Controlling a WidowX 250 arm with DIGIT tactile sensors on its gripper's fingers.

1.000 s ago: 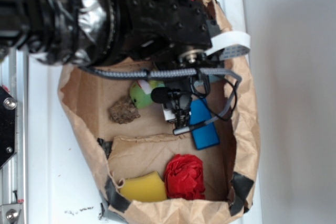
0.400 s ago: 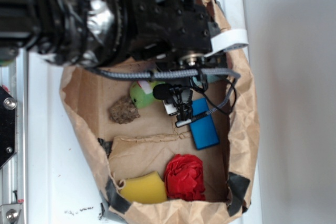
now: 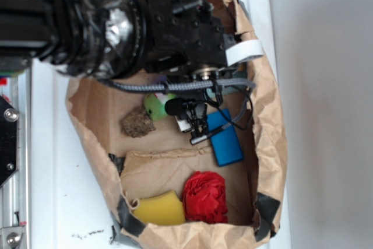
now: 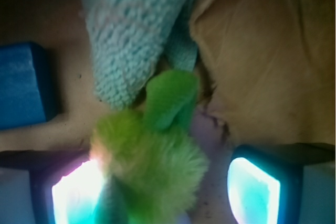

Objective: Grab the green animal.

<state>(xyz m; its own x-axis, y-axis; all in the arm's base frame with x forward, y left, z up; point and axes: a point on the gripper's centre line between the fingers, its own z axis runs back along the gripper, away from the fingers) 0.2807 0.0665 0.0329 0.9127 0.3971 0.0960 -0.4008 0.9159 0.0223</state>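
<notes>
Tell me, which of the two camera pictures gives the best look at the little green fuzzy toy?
The wrist view. The green animal fills the middle of the picture between the gripper's two fingers, its fur and one limb plain to see. In the exterior view only a small green part shows, since the robot's arm hides the rest.

The toy (image 4: pixel 152 156) is lime green and fuzzy. At its 12 o'clock, the cloth (image 4: pixel 131 24) is pale teal with a bumpy texture. The block (image 3: pixel 226 142) is blue, the paper (image 3: pixel 265 132) brown, the sponge (image 3: pixel 158 208) yellow, the crumpled ball (image 3: pixel 205 196) red.
</notes>
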